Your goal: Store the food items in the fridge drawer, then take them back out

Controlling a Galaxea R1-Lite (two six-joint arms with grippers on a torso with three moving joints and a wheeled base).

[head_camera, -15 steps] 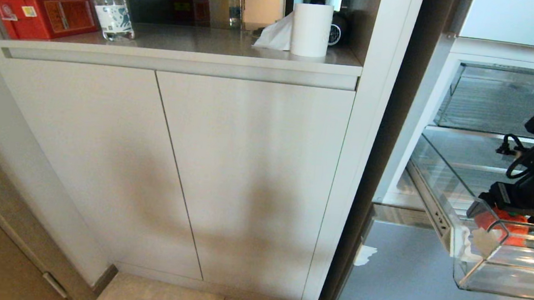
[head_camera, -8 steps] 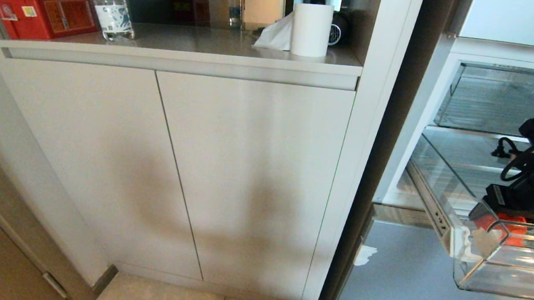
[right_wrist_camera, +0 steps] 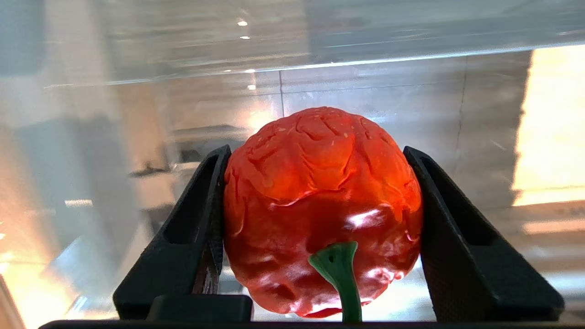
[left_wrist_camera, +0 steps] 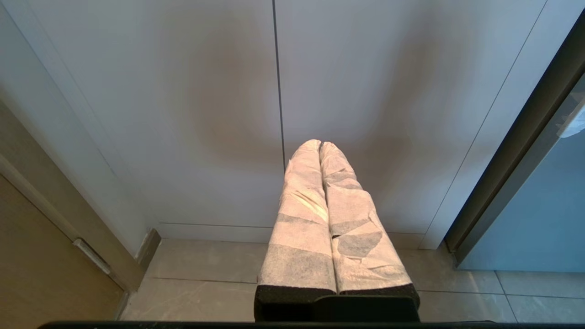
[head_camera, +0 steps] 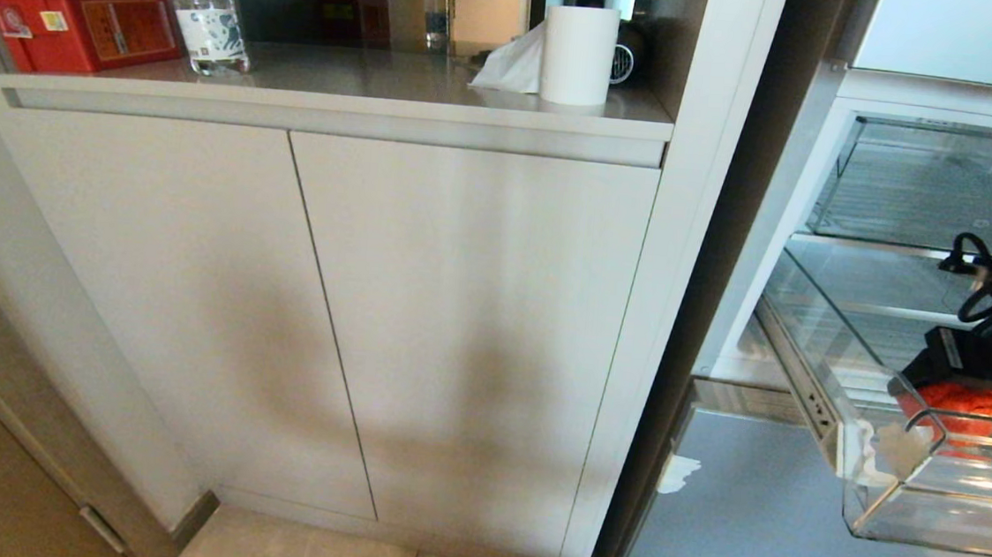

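Note:
The food item (right_wrist_camera: pixel 320 205) is a glossy red pepper-like fruit with a green stem. It sits between the two black fingers of my right gripper (right_wrist_camera: pixel 315 151), which is shut on it and presses both of its sides. In the head view, at the far right, the food item (head_camera: pixel 964 406) shows as an orange-red patch under my right gripper (head_camera: pixel 938 393), inside the pulled-out clear fridge drawer (head_camera: pixel 885 513), near its chipped whitish front corner. My left gripper (left_wrist_camera: pixel 319 145), wrapped in white tape, is shut and empty, parked low facing the cabinet doors.
White cabinet doors (head_camera: pixel 458 311) fill the middle. The counter above holds a red box (head_camera: pixel 82 25), a plastic bottle (head_camera: pixel 203 3) and a paper roll (head_camera: pixel 577 55). A deeper clear bin (head_camera: pixel 928 184) sits above the drawer. The grey lower fridge front (head_camera: pixel 751 529) is below it.
My right gripper has closed onto the red food item inside the drawer, and the arm has shifted slightly up with it. The left arm has not moved.

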